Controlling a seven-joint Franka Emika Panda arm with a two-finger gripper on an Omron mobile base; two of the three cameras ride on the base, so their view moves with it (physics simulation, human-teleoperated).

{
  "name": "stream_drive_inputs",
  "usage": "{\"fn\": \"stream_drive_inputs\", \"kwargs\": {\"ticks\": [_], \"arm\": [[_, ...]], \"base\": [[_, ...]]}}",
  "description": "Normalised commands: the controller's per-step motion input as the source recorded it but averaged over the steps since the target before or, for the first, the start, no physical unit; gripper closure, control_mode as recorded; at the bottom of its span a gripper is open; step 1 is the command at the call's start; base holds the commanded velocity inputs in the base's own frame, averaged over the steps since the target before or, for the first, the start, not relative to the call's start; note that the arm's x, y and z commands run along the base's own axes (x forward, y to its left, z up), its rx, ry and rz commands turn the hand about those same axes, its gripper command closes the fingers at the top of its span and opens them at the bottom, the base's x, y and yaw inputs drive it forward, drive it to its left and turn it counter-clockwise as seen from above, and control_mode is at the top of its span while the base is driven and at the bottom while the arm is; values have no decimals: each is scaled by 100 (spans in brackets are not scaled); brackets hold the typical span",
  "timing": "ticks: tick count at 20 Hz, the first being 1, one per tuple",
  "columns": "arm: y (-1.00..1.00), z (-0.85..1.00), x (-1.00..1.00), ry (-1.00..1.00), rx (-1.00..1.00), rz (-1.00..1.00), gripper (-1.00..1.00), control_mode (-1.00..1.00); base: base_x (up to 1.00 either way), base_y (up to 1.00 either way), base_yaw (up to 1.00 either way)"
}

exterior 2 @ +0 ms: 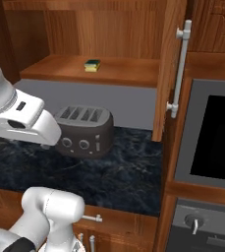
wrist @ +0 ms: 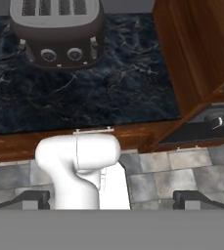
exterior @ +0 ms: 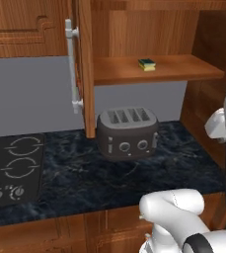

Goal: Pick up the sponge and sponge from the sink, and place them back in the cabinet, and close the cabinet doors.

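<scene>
On the cabinet (exterior: 134, 29) shelf lies one sponge (exterior: 146, 64) — gripper (wrist: 111, 200) spread wide, its fingertips (wrist: 33, 199) cut off.

Sponge (exterior: 146, 64) sits on the cabinet shelf (exterior: 183, 70), near the middle, directly above the toaster (exterior: 128, 132). Toaster stands on the counter (exterior: 85, 178), back against the wall, under the shelf. In my left base view the open door (exterior: 86, 69) hangs at 9 o'clock from the sponge, handle (exterior: 73, 69) on its left face; stove (exterior: 13, 168) lies at 8 o'clock from the toaster, set in the counter. In my right base view the other door (exterior 2: 169, 69) stands at 3 o'clock from the sponge, and the oven (exterior 2: 212, 142) is at 3 o'clock from the toaster, beyond the counter's end. In my hand view the toaster is at 11 o'clock, counter below it, floor (wrist: 182, 171) nearest.
</scene>
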Motion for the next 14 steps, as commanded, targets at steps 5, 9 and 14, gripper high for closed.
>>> {"fn": "stream_drive_inputs", "kwargs": {"ticks": [5, 9, 14], "arm": [[0, 0, 0, 0, 0, 0, -100, 100], [0, 0, 0, 0, 0, 0, -100, 100], [0, 0, 0, 0, 0, 0, -100, 100]], "base": [[-58, -82, -3], [-78, -77, -16], [-57, -31, -36]]}}
